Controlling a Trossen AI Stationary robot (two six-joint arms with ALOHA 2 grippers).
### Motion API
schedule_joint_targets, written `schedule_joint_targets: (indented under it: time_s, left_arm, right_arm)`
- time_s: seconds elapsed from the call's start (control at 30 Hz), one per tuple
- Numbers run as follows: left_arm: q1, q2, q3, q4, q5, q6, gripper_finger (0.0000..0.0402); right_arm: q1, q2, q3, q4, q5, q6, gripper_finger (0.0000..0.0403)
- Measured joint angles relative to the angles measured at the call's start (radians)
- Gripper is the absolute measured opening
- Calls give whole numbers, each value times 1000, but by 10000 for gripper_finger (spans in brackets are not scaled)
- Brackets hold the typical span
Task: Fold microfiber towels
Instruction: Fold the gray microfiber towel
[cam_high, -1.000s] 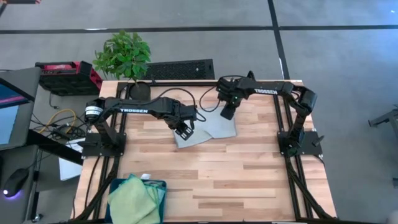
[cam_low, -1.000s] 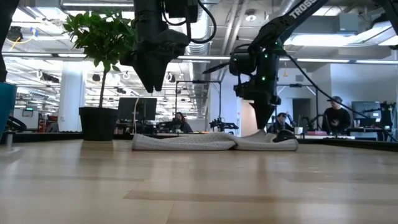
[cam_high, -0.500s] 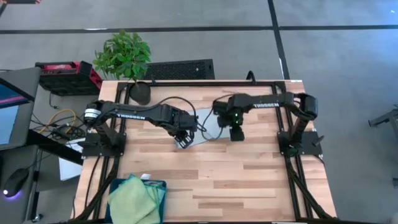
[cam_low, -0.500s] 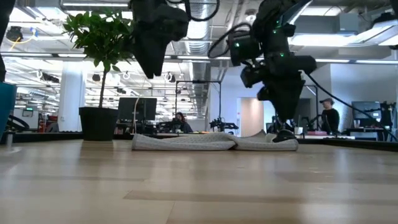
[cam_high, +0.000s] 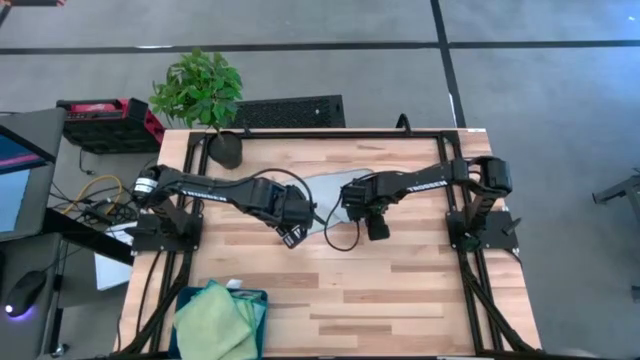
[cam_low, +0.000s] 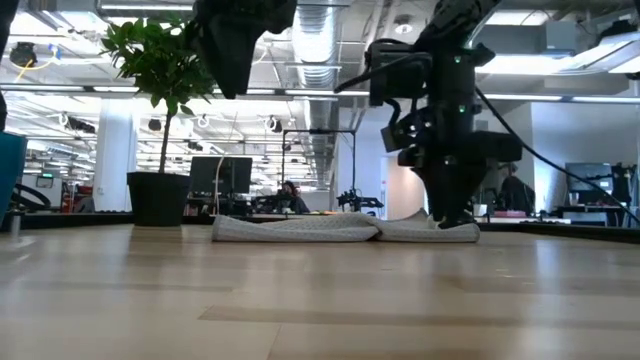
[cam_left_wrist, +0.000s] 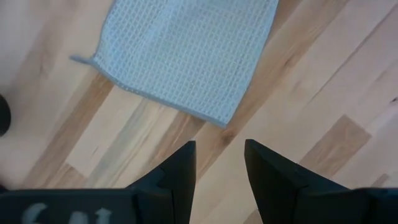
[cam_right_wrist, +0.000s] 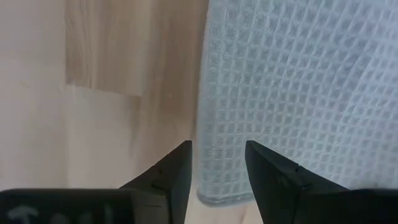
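From above, the pale grey towel (cam_high: 325, 187) is seen on the tabletop (cam_high: 400, 290), now half its earlier spread. Low down, it lies flat. At the wrists, left hand (cam_left_wrist: 219, 163) and right hand (cam_right_wrist: 217, 163) are open, empty: one fold done.

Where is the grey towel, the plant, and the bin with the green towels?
grey towel (cam_left_wrist: 186, 56): left wrist view, middle of its waffle weave.
plant (cam_high: 197, 88): high view, middle of its leaves.
bin (cam_high: 264, 300): high view, its dark rim.
green towels (cam_high: 212, 318): high view, middle of the pile.
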Motion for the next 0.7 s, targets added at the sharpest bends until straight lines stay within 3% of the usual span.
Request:
schedule_joint_targets:
  time_s: [0.43, 0.7]
  left_arm:
    - [-7, 0, 7, -15, -1, -2, 131]
    - [-6, 0, 7, -15, -1, 0, 131]
  right_arm:
    - [-9, 0, -72, 27, -4, 80, 166]
    - [-13, 0, -72, 72, 52, 96, 162]
